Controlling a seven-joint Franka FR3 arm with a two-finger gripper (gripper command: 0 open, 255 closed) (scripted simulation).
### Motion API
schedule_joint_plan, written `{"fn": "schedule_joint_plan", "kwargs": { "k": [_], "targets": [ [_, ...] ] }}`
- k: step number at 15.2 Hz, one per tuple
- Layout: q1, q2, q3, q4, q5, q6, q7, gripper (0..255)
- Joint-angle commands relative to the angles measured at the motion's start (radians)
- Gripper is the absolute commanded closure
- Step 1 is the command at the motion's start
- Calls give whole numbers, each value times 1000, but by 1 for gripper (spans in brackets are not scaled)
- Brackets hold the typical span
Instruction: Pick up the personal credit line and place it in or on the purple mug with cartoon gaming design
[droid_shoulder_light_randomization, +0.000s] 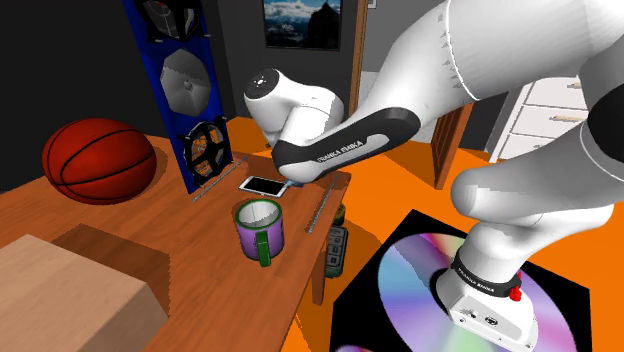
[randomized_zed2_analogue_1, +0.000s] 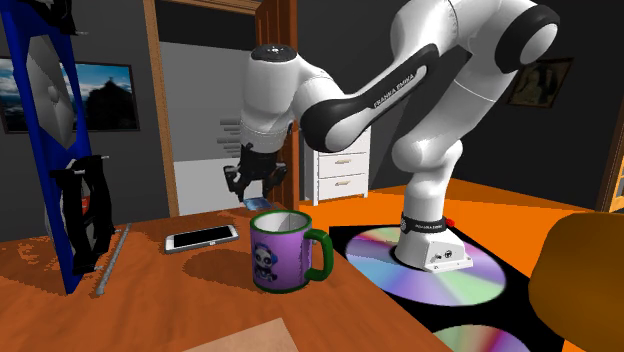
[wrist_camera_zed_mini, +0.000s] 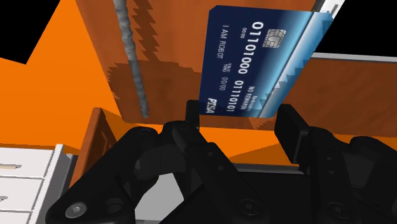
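A dark blue credit card (wrist_camera_zed_mini: 257, 63) lies flat near the edge of the wooden table (wrist_camera_zed_mini: 172, 38), one corner near a white phone (droid_shoulder_light_randomization: 265, 184). My gripper (wrist_camera_zed_mini: 236, 114) hovers over it, open, its two black fingers (wrist_camera_zed_mini: 294, 130) standing apart at the card's near end without touching it. In the second exterior view the gripper (randomized_zed2_analogue_1: 258, 182) hangs just above a sliver of the card (randomized_zed2_analogue_1: 248, 203) at the table's far edge. The purple mug (randomized_zed2_analogue_1: 283, 250) with a green handle and a cartoon face stands upright and empty nearby; the same mug (droid_shoulder_light_randomization: 260, 228) is near the table's corner.
A grey rod (randomized_zed2_analogue_1: 112, 262) lies along the table's edge. A blue rack (randomized_zed2_analogue_1: 45, 150), a basketball (droid_shoulder_light_randomization: 98, 160) and a cardboard box (droid_shoulder_light_randomization: 70, 290) share the table. My base stands on an iridescent disc (droid_shoulder_light_randomization: 420, 270) on the orange floor. The phone (randomized_zed2_analogue_1: 200, 238) lies beside the mug.
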Motion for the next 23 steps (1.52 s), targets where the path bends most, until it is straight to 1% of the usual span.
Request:
{"fn": "schedule_joint_plan", "kwargs": {
  "k": [1, 10, 19, 20, 23],
  "targets": [
    [23, -3, -33, 11, 0, -24, -14, 255],
    [93, -21, -141, 75, 2, -128, -68, 255],
    [130, -34, -220, 155, 1, -231, -119, 255],
    [132, -35, -224, 158, 1, -236, -121, 255],
    [163, -57, -193, 194, 27, -297, -79, 255]
  ]
}}
